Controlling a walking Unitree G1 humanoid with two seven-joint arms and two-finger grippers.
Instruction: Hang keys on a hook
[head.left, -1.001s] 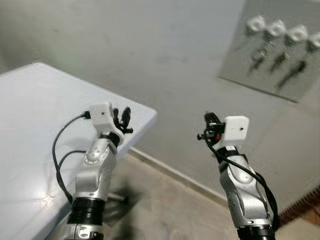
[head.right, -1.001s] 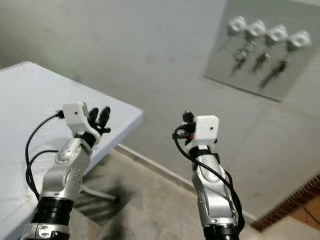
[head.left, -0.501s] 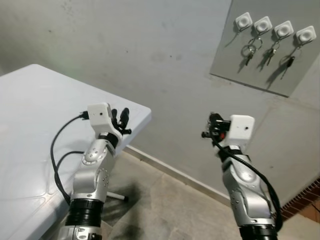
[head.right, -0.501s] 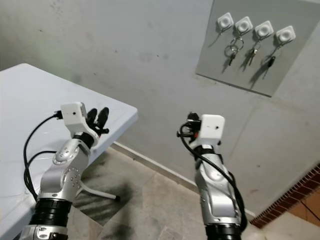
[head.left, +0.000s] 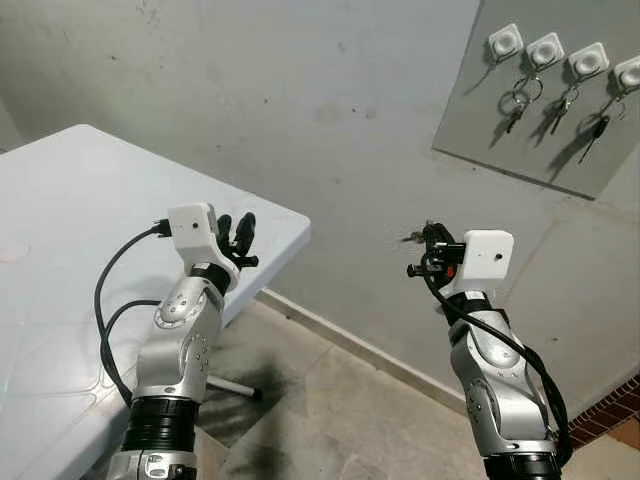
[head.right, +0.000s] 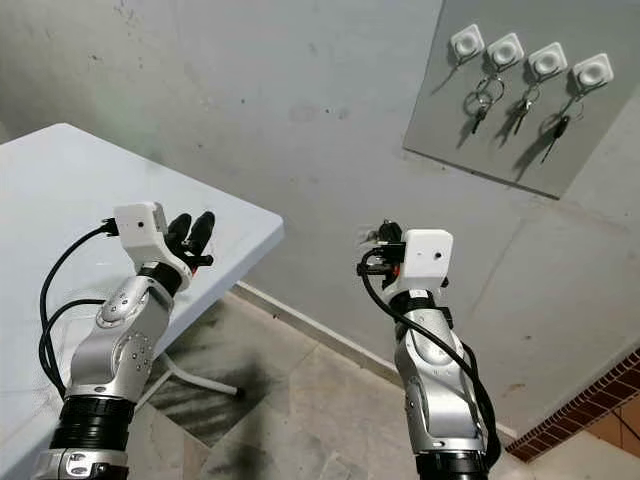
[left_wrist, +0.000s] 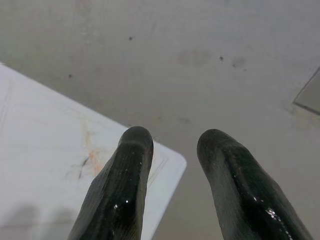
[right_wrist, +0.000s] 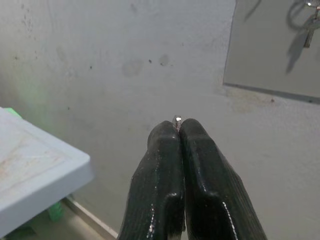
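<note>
A grey board (head.left: 545, 120) on the wall up to the right carries several white hooks. The leftmost hook (head.left: 505, 42) is bare; key bunches (head.left: 515, 102) hang from the others. My right gripper (head.left: 428, 246) is raised in front of the wall, well below and left of the board, shut on a small metal key whose tip (right_wrist: 176, 119) pokes out between the fingertips. My left gripper (head.left: 236, 227) is held up over the corner of the white table (head.left: 70, 220), open and holding nothing.
The white folding table fills the left side, its corner (head.left: 300, 225) close to the wall. The plain grey wall (head.left: 330, 110) runs behind both arms. Stone floor (head.left: 340, 400) lies below, and a brick strip (head.left: 615, 410) shows at the lower right.
The whole picture has shifted and sharpened, so the camera moved; the board now sits a little further right. Both arms keep the same pose, the right still shut on the key.
</note>
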